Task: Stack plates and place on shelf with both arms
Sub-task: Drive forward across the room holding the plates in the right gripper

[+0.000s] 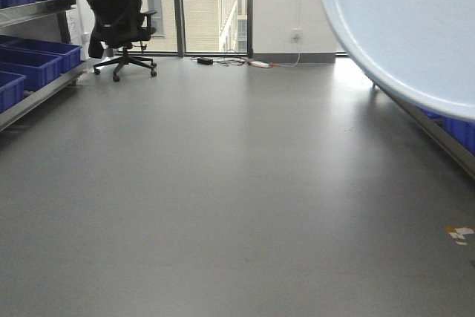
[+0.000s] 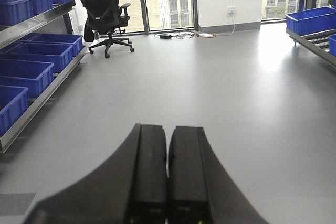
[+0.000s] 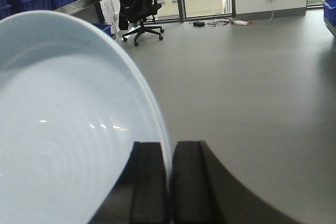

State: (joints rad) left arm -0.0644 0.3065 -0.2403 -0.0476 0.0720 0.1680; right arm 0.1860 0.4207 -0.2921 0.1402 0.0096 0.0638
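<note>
Pale bluish-white glaze fills the lower left of the right wrist view: a plate (image 3: 63,129) stands on edge, its rim pinched between the closed black fingers of the right gripper (image 3: 169,182) at the bottom centre. Holding it by the lip likely keeps the broad face free for carrying and setting down. In the front-facing view the same plate (image 1: 401,27) bulges into the upper right corner, close to the lens and resting on nothing that shows. The left gripper (image 2: 168,182), at the bottom of its own view, has its fingers pressed together with nothing between them, so it takes no part in the hold. A second plate appears in no view, so I cannot tell whether the stack is made. Beyond lies bare grey floor (image 1: 223,198). Steel racks (image 2: 37,102) carrying blue crates (image 2: 26,74) line the left edge, with another (image 2: 315,50) at the right; either could be the shelf meant. Farthest, at upper left, a black office chair (image 2: 105,14) stands by the windows (image 2: 168,1), with cables (image 2: 184,35) along the wall.
</note>
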